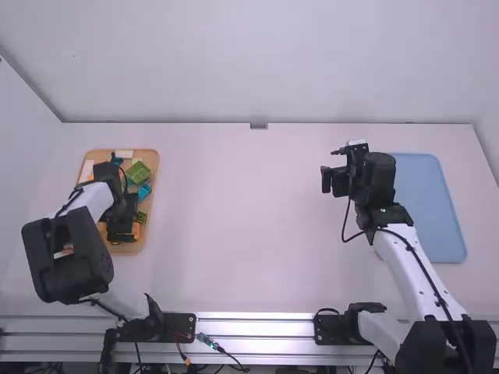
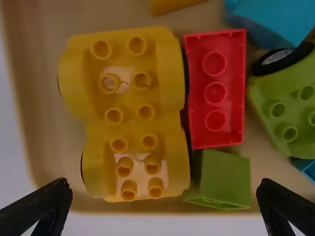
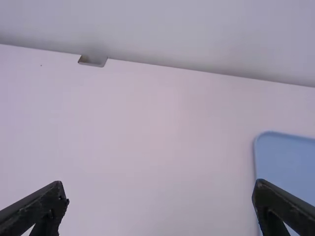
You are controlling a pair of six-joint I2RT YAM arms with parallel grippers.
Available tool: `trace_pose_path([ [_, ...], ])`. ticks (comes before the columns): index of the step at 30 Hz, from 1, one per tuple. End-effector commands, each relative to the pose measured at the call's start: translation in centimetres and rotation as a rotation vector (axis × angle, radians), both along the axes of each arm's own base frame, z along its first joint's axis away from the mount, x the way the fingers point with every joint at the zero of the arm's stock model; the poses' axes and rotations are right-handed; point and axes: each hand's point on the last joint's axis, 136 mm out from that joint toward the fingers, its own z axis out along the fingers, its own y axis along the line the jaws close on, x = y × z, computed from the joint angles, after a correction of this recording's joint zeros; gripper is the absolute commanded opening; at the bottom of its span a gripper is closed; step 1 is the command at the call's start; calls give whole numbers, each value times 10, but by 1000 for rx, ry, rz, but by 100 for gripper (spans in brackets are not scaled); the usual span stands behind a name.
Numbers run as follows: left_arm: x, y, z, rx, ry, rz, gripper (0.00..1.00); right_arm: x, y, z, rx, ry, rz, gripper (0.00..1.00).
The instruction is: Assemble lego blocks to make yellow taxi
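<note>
I have my left end effector (image 1: 125,218) over the wooden tray (image 1: 154,175), its 2 fingers spread. In that tray lies the yellow base (image 2: 130,129), the red block (image 2: 201,105) alongside it, underside up with 3 tubes visible. The green block (image 2: 225,177) sits near both, probably touching the red. My right end effector (image 1: 334,179), also spread, hangs above the counter (image 1: 242,226), near the blue tray (image 1: 429,206).

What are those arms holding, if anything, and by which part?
Nothing is held. The left arm's black two-fingered tool is open above a yellow, studded plastic car base; the right arm's matching tool is open and empty.
</note>
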Motion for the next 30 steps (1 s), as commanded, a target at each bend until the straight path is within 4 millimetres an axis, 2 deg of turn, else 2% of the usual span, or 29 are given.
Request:
trace_pose_path([
  [1,-11,-3,-9,-2,40,20,99,4,2,8,5,-17,4,99],
  [8,-15,4,-18,47,36,35,99,4,2,8,4,-17,5,99],
  [20,-20,2,-32,58,17,36,99,4,2,8,12,-19,0,99],
  [23,-20,1,-36,58,8,36,89,4,2,8,11,-19,0,99],
  [26,-21,1,-36,56,10,36,69,4,2,8,11,-18,0,99],
  [28,-22,1,-36,55,13,35,59,4,2,8,10,-18,1,99],
  [30,-22,1,-37,55,13,35,58,4,2,8,11,-17,1,99],
])
